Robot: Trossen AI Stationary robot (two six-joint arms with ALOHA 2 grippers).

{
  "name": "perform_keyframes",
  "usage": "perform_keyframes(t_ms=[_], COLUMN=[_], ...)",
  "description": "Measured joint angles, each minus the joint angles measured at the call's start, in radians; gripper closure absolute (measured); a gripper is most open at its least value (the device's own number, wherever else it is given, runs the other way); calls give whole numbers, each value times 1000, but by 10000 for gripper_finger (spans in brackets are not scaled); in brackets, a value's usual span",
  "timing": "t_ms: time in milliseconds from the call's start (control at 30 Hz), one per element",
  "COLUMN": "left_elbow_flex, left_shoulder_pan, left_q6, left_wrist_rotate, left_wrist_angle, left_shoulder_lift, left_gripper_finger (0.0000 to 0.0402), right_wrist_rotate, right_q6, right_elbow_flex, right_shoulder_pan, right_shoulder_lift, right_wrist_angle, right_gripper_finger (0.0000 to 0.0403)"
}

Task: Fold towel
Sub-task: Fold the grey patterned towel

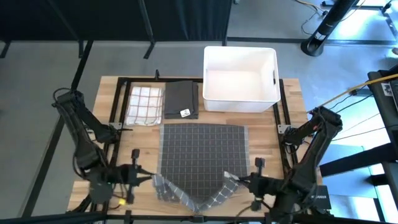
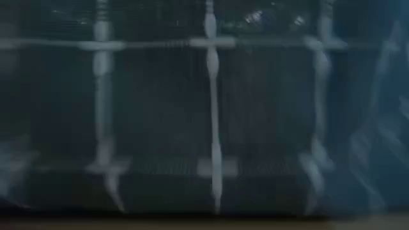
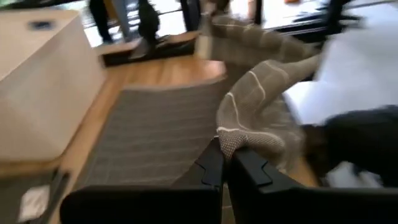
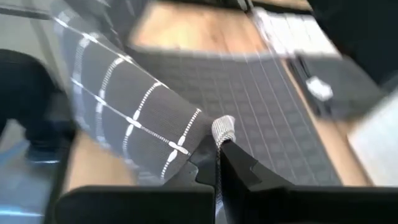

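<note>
From above, the grey towel lies on the table, its 2 near corners lifted; the left gripper and right gripper each pinch 1 corner. The low view is filled by blurred towel cloth, nothing else is clear. In each wrist view, closed fingers clamp a towel corner.

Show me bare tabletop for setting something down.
Bare wood lies right of the grey grid towel, below the white bin. The far-left side is crowded by the checked towel and dark folded cloth; both grippers crowd the near edge.
</note>
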Motion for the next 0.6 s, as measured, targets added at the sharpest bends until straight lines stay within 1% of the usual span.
perform_keyframes(t_ms=[67,100,167,267,333,433,500,600], left_elbow_flex=[-63,-98,-169,-266,-327,-400,-438,-473], left_shoulder_pan=[10,17,33,53,68,88,103,132], left_q6=[-63,-94,-157,-261,-336,-464,-546,-631], left_wrist_rotate=[-41,-44,-17,-12,2,31,68,136], left_wrist_angle=[1,0,-8,2,0,10,8,9], left_shoulder_lift=[4,6,11,10,10,10,10,10], left_gripper_finger=[401,401,401,401,400,400,400,394], right_wrist_rotate=[7,5,-11,-72,-136,-279,-355,-430], right_q6=[109,160,248,345,387,397,401,441], right_elbow_flex=[-80,-118,-199,-313,-386,-486,-537,-581], right_shoulder_pan=[-5,-7,-19,-33,-50,-88,-118,-164], right_shoulder_lift=[3,3,3,4,3,3,3,3], right_wrist_angle=[2,2,13,62,141,280,352,393], right_gripper_finger=[396,397,397,391,386,378,369,343])
